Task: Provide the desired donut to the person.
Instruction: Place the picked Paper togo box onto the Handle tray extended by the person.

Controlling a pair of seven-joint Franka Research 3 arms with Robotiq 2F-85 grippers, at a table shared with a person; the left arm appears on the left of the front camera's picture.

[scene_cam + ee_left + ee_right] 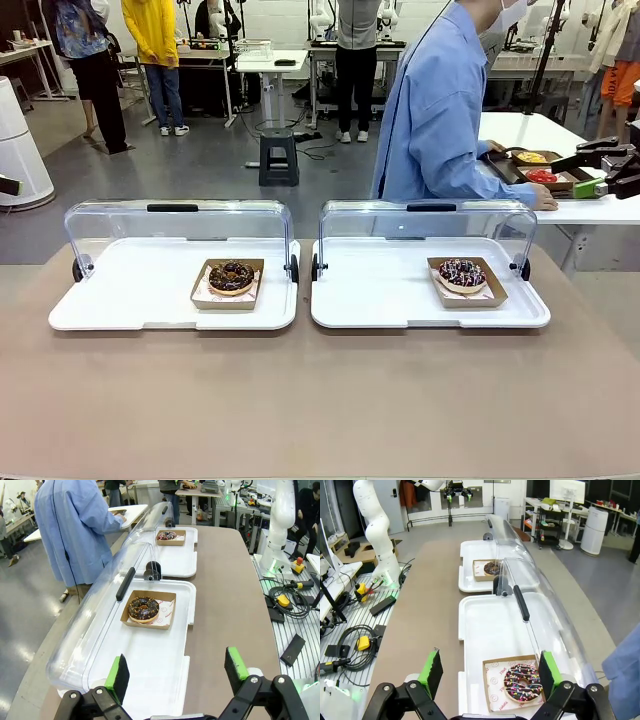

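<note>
Now two white plastic trays with raised clear lids sit side by side on the brown counter (320, 400). On the left tray (130, 300) a chocolate donut (231, 276) lies in its cardboard box; on the right tray (380, 300) lies a sprinkled chocolate donut (462, 273). Both the left gripper (177, 672) and the right gripper (490, 672) have jaws wide, holding nothing. The person in the light blue shirt (440, 110) stands beyond the trays.

Brown bench (320, 400), two white trays side by side on it, left tray (130, 300) and right tray (380, 300), clear lids raised at their far edges
</note>
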